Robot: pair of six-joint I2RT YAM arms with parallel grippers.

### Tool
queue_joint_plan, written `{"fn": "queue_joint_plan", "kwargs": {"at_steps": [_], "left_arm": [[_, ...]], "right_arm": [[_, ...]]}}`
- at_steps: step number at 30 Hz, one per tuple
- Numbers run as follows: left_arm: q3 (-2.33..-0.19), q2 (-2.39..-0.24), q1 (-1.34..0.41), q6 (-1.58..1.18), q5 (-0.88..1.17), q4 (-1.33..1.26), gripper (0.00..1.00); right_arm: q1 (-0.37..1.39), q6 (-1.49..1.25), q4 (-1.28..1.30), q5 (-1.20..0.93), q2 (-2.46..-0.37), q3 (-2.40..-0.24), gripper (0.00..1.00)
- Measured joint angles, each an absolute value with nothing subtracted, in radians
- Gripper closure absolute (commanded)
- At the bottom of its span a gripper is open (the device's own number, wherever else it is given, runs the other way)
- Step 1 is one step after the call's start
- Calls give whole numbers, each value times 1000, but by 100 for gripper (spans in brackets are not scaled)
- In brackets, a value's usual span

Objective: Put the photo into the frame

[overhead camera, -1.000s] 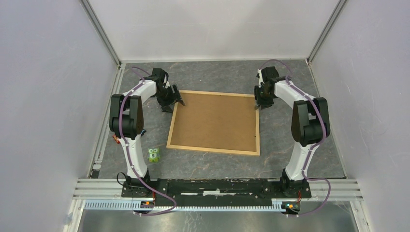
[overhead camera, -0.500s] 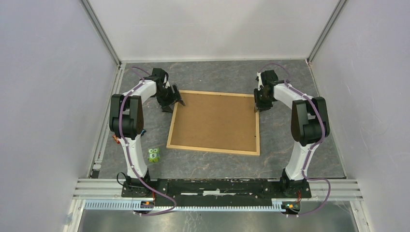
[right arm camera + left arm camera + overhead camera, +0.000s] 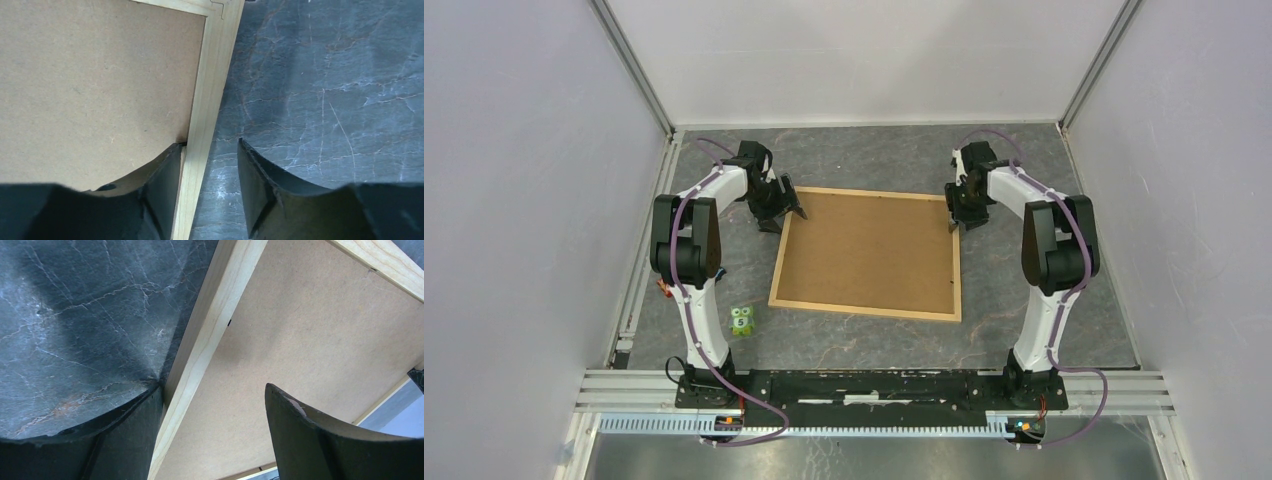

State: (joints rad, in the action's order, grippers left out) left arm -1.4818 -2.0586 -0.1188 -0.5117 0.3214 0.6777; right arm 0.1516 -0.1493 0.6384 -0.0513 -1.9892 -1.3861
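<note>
The frame of light wooden strips lies flat on the grey table, with a plain brown backing board filling it. The photo is hidden. My left gripper is at the frame's far left corner, open. In the left wrist view its jaws straddle the left strip, one finger on the table side and one over the board. My right gripper is at the far right corner, open. Its jaws straddle the right strip: the inner finger touches the strip, the outer one stands apart.
A small green toy figure stands on the table near the left arm's base. White walls close in the table on the left, right and far sides. A metal rail carries both arm bases at the near edge.
The right wrist has shifted slightly at the frame's far right corner, and its jaws stand a little wider apart. The left arm and the frame have not moved.
</note>
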Motion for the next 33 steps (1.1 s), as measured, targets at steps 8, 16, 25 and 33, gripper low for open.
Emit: {"fn": "queue_joint_plan", "kwargs": {"at_steps": [8,16,25,33], "left_arm": [[-1482,-2059,-119,-512,322,678,19],[-1482,-2059,-119,-511,322,678,19],[-1482,-2059,-119,-511,323,678,19],[-1482,-2059,-119,-512,323,678,19]], "right_arm": [[158,-77,672,-59,-2006,-1423,27],[181,-93,632,-156,-1959,-1421,22],[135,-146,563,-100,-1839,-1343,57],[125,-156,554,-101,-1901,-1297,64]]}}
